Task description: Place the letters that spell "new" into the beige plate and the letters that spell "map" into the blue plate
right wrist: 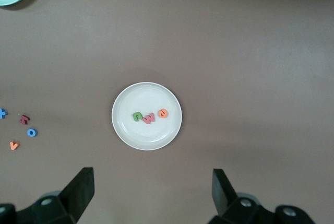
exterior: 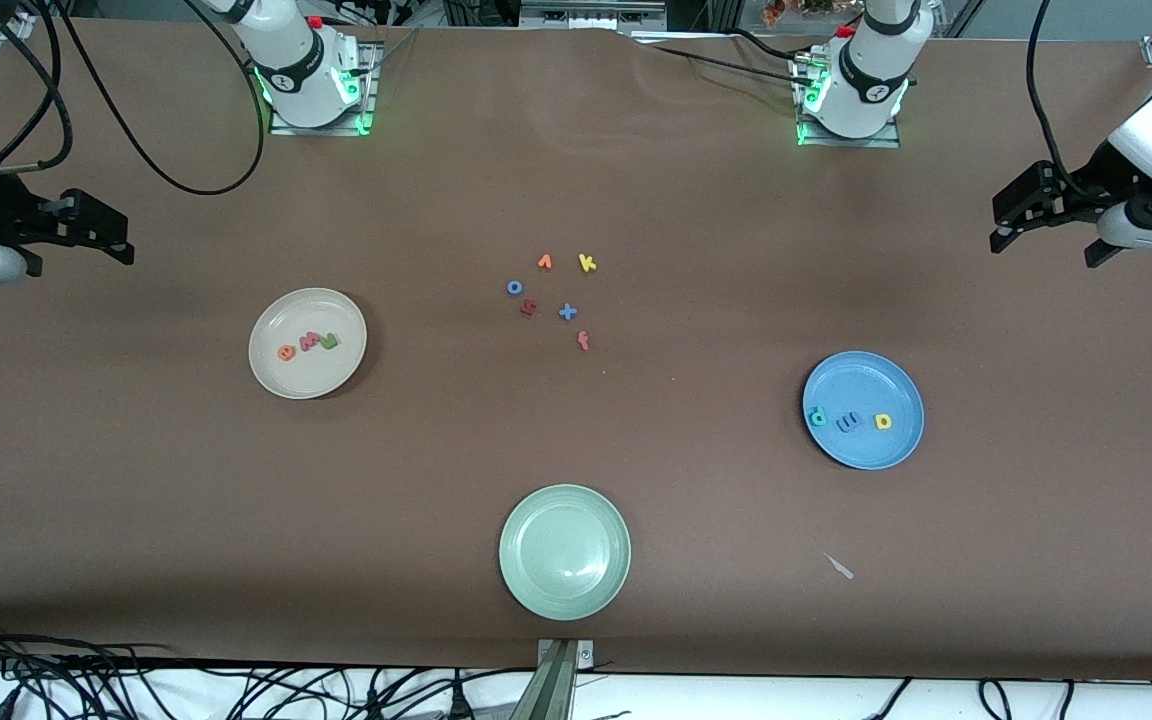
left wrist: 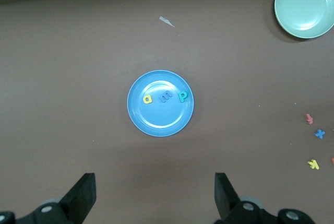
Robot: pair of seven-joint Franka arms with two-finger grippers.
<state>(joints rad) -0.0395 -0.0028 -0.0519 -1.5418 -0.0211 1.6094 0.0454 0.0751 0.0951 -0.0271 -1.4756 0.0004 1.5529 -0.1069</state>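
Observation:
The beige plate (exterior: 281, 320) lies toward the right arm's end of the table and holds the orange e (exterior: 286, 352), the red w (exterior: 309, 343) and the green n (exterior: 329, 341) in a row. The blue plate (exterior: 861, 380) lies toward the left arm's end, with the teal p (exterior: 817, 416), the periwinkle m (exterior: 847, 423) and the yellow a (exterior: 883, 422) in it. My left gripper (left wrist: 155, 192) hangs open and empty high over bare table beside the blue plate (left wrist: 156, 122). My right gripper (right wrist: 152, 190) is likewise open and empty, up beside the beige plate (right wrist: 141, 98).
A pale green plate (exterior: 564, 590) sits near the table's front edge, in the middle. Loose letters lie mid-table: an orange one (exterior: 544, 262), a yellow k (exterior: 587, 263), a blue o (exterior: 514, 288), a red one (exterior: 528, 308), a blue x (exterior: 567, 312), a red f (exterior: 583, 341). A small pale scrap (exterior: 839, 566) lies nearer the front camera than the blue plate.

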